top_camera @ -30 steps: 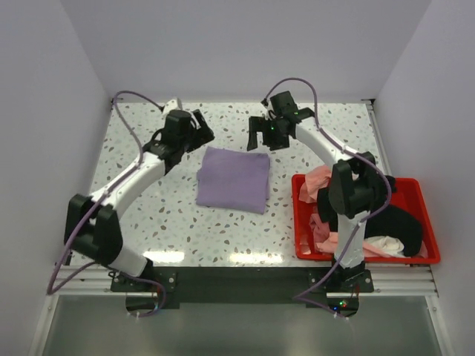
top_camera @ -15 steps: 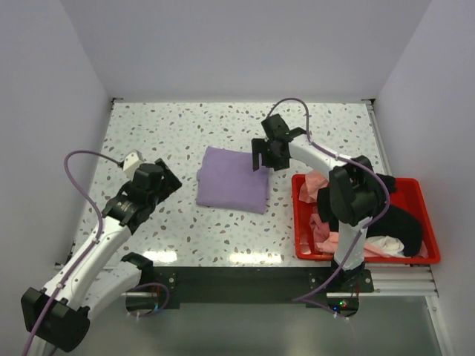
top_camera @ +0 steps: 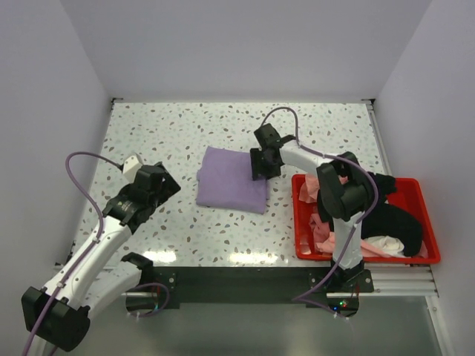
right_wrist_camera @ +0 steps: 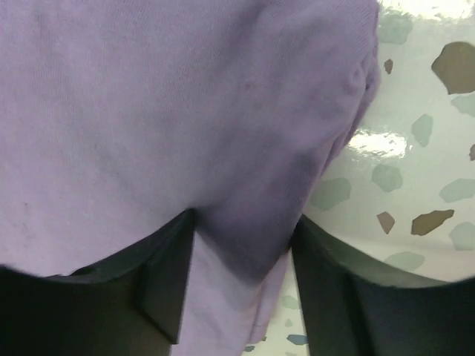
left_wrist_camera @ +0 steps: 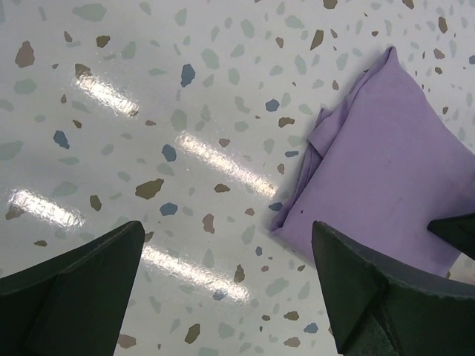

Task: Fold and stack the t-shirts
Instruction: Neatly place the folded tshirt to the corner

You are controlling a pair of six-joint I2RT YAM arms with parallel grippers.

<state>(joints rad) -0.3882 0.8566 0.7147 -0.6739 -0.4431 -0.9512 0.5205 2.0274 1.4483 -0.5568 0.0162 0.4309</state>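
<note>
The lavender-purple t-shirt [top_camera: 231, 180] lies folded into a rectangle at the middle of the table. My right gripper [top_camera: 257, 165] is down on its right edge. In the right wrist view the shirt [right_wrist_camera: 185, 111] fills the left and middle of the frame and its edge sits between the spread fingers [right_wrist_camera: 167, 289] of the right gripper [right_wrist_camera: 241, 282], which is open. My left gripper [top_camera: 168, 182] is open and empty over bare table left of the shirt [left_wrist_camera: 386, 185], also shown in the left wrist view [left_wrist_camera: 226, 297]. Salmon-pink [top_camera: 318, 182], black [top_camera: 399, 222] and white [top_camera: 386, 245] shirts lie bunched in the bin.
The red plastic bin [top_camera: 364, 259] stands at the near right of the table, next to the right arm's base. White walls close the table on the left, back and right. A purple cable loops above each arm.
My left arm has pulled back from the shirt's far left corner to the near left. My right gripper has come down from beyond the shirt onto its right edge.
</note>
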